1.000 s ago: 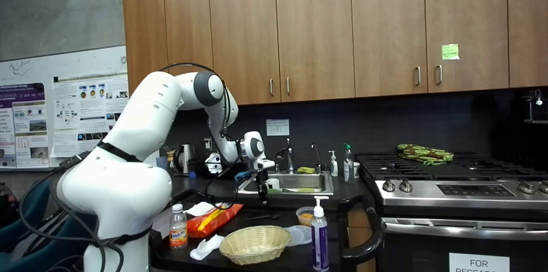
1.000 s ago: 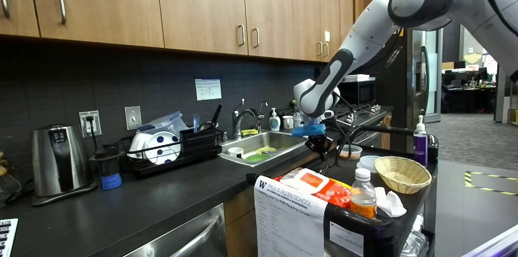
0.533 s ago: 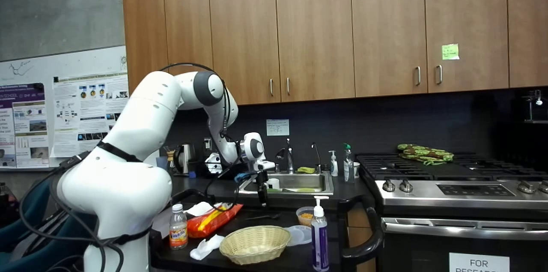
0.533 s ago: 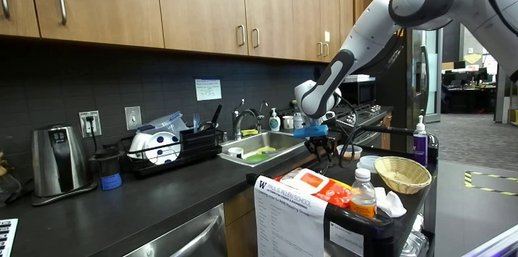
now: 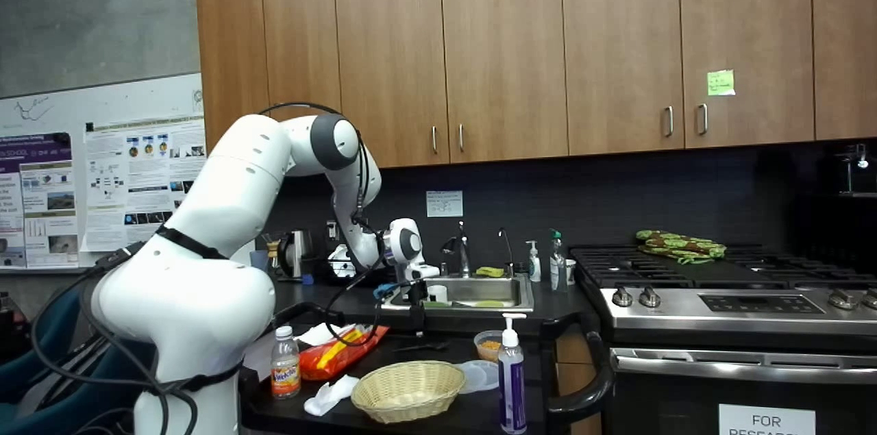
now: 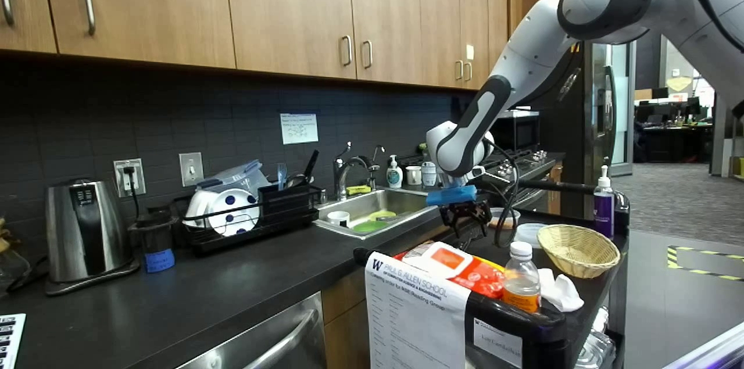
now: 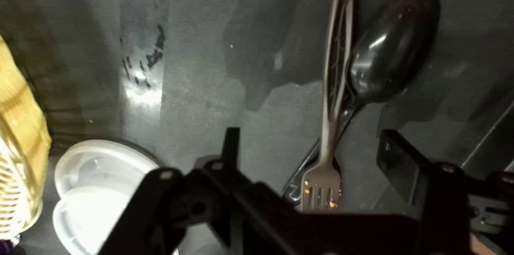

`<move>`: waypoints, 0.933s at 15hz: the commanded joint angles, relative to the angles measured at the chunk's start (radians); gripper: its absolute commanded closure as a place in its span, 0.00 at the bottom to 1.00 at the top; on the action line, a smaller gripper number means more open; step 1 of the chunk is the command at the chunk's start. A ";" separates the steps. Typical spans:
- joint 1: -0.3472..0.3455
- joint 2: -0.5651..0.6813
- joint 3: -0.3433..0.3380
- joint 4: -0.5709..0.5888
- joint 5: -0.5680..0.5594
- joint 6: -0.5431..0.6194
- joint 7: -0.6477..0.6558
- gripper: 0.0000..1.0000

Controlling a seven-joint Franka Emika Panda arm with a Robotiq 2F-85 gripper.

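Note:
My gripper [image 7: 310, 141] stands open over the black cart top [image 7: 192, 114], its two dark fingers well apart. Between and below them in the wrist view lies a brown-grey fork [image 7: 327, 138] with yellow food bits on its tines. It rests across the handle of a black spoon [image 7: 395, 46], whose bowl lies to the upper right. Nothing is held. The lower ends of both utensils are visible just above the gripper body. In both exterior views the gripper [image 6: 465, 232] points down above the cart; in an exterior view the utensils [image 5: 421, 346] appear as a dark shape under it.
Around it on the cart are a wicker basket [image 5: 409, 394], clear lids [image 7: 96, 166], a food tub [image 5: 482, 339], a red bag [image 5: 346, 355], a juice bottle [image 5: 286, 366], a crumpled napkin [image 5: 331, 395] and a pump bottle [image 5: 512, 387]. A cable [image 6: 511, 200] loops beside the gripper. A sink [image 5: 527, 294] lies behind.
The jaws have spread from shut to open. The gripper has come down a little toward the cart top. Objects on the cart have stayed in place.

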State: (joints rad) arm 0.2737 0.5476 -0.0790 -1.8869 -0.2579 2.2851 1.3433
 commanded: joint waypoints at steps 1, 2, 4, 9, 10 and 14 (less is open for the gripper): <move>-0.011 -0.006 0.008 -0.024 0.002 0.025 -0.016 0.44; -0.011 -0.005 0.008 -0.026 0.001 0.028 -0.017 0.50; -0.011 -0.005 0.008 -0.029 0.002 0.034 -0.021 0.67; -0.009 -0.013 0.007 -0.028 -0.001 0.041 -0.034 1.00; -0.007 -0.018 0.007 -0.029 -0.003 0.042 -0.039 1.00; -0.003 -0.033 0.004 -0.033 -0.010 0.052 -0.052 1.00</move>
State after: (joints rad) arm 0.2730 0.5458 -0.0789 -1.8986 -0.2579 2.3251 1.3123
